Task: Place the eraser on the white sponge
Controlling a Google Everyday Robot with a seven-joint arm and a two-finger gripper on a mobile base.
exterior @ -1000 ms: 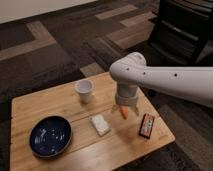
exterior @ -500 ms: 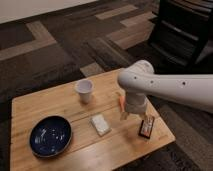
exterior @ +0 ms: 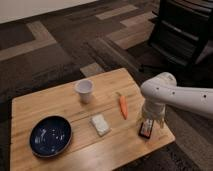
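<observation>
Hovers with the gripper [exterior: 152, 121] just above the eraser [exterior: 146, 129] at the table's [exterior: 35, 107] near corner, probably lining up a grasp; part open, not clenched. Leaves the white sponge [exterior: 100, 124] mid-table, left of the carrot [exterior: 123, 107].

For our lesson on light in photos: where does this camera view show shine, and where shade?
Camera view: pale glints speckle the inside of the bowl; the arm is brightly lit on top and shaded underneath; the gripper, low over the eraser at the right edge of the table, sits in that shade; the room's top right corner is dark.
</observation>
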